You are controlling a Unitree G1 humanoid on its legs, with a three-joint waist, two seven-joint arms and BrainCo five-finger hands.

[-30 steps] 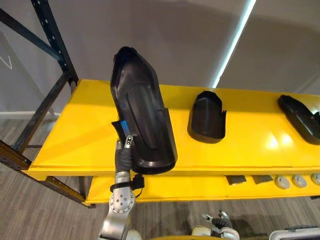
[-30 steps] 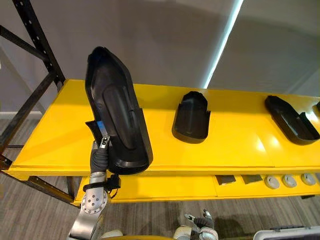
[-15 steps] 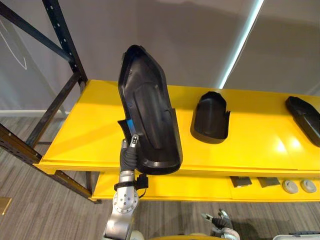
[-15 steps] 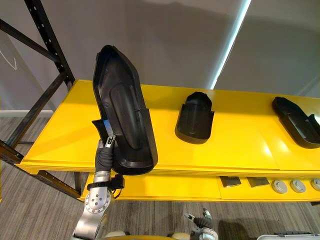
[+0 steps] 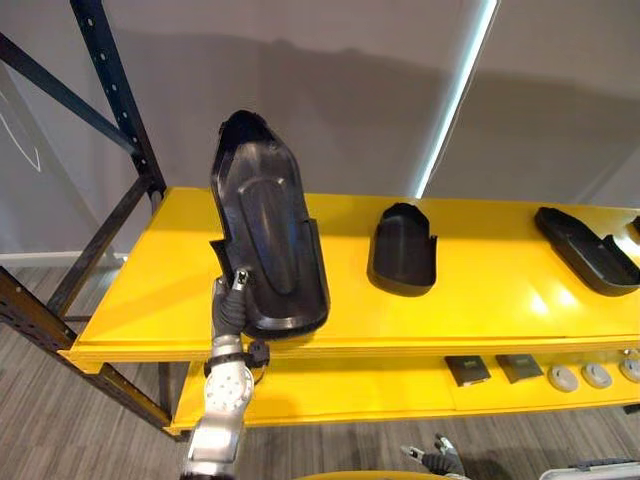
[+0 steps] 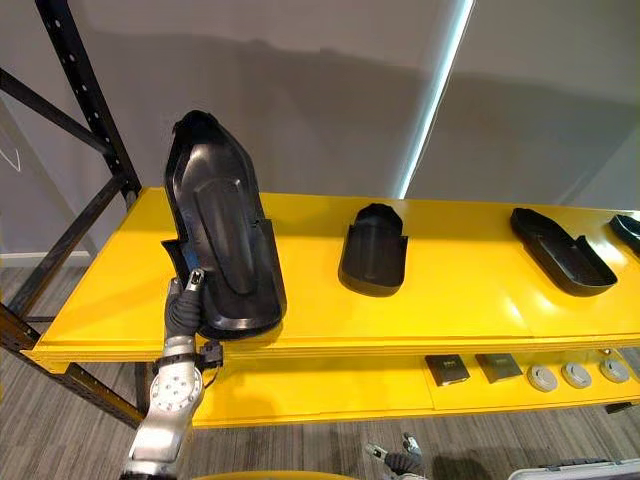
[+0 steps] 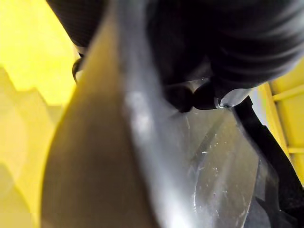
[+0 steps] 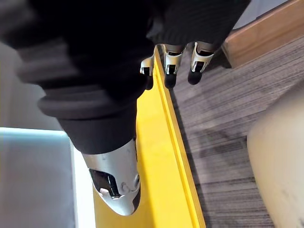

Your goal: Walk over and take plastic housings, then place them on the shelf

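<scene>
Robot's left hand holding a large black plastic housing upright at a yellow shelf.

At far left stands a black rack post (image 5: 112, 95). Beside it, the left hand (image 5: 232, 303) has its fingers (image 5: 238, 283) clamped on the lower edge of the large black housing (image 5: 265, 235). The housing stands on end over the left part of the yellow shelf (image 5: 480, 295); whether it touches the shelf cannot be told. A smaller housing (image 5: 402, 252) lies near mid-shelf, and a third housing (image 5: 580, 250) lies well apart at the right end. On the lower shelf (image 5: 340, 385) sit dark square pieces (image 5: 466, 370) and grey discs (image 5: 580, 376). The right hand (image 8: 172, 61) hangs low beside the shelf's edge, above the floor (image 8: 213, 137), its fingers relaxed and holding nothing.
</scene>
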